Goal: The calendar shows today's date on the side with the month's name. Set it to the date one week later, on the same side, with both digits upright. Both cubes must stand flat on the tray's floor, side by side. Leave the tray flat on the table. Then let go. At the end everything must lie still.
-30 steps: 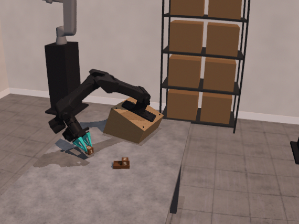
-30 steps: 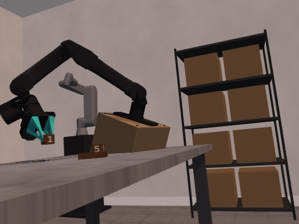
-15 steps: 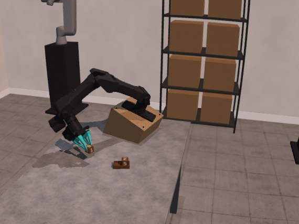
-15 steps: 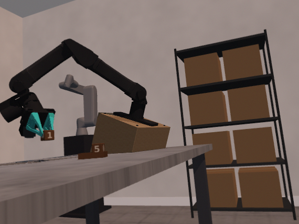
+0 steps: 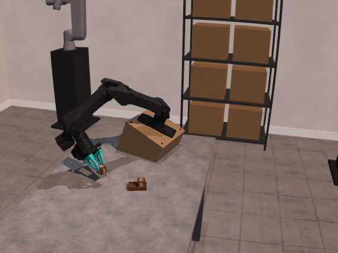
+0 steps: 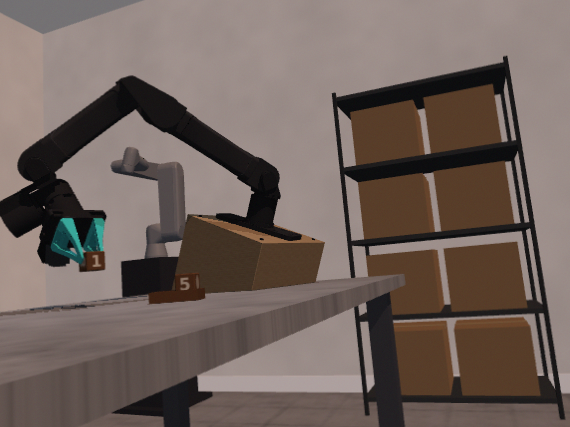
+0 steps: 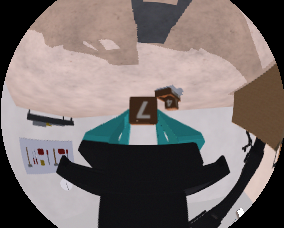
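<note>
My gripper (image 5: 101, 166) (image 6: 91, 257) (image 7: 143, 120) is shut on a brown cube (image 5: 102, 170) (image 6: 94, 261) (image 7: 143, 109) and holds it above the table, left of the tray in the top and exterior views. The held cube shows an upright 1 towards the top and exterior views, a 0 on top in the top view and a 7 in the wrist view. The brown tray (image 5: 132, 188) (image 6: 161, 297) (image 7: 160, 93) rests on the table. A second cube (image 5: 141, 184) (image 6: 186, 283) (image 7: 170, 103) stands in its right half, with an upright 5 in front and a 2 on top. The tray's left half is empty. No month's name is legible.
The arm's wooden base block (image 5: 139, 144) (image 6: 220, 256) (image 7: 257, 102) stands on the table behind the tray. The table's right edge lies beyond the tray. A shelf with boxes and a grey robot on a black pedestal (image 5: 71, 86) stand in the background.
</note>
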You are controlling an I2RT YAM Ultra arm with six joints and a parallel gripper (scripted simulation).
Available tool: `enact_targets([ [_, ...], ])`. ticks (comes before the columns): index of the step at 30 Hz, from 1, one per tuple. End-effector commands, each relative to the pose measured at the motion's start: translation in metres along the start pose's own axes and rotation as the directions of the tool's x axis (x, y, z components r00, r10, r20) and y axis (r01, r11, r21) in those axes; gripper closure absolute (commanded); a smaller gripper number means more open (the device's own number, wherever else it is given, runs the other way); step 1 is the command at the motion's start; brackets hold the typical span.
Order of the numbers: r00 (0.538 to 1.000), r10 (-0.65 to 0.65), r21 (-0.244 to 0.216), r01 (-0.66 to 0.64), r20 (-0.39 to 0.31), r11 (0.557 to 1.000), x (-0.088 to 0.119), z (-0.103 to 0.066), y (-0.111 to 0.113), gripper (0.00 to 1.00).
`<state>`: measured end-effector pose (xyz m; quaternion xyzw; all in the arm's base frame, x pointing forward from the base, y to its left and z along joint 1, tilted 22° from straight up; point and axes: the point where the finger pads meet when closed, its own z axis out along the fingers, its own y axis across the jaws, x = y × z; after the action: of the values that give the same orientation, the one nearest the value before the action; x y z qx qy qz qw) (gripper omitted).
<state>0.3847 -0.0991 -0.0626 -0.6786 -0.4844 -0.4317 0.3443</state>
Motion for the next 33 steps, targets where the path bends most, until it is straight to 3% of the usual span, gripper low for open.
enact_targets([
  [1, 1.000, -0.015, -0.019, 0.015, 0.000, 1.000, 0.003, -0.003, 0.005, 0.73],
  [33, 1.000, -0.015, -0.019, 0.015, 0.000, 1.000, -0.030, 0.029, 0.006, 0.73],
])
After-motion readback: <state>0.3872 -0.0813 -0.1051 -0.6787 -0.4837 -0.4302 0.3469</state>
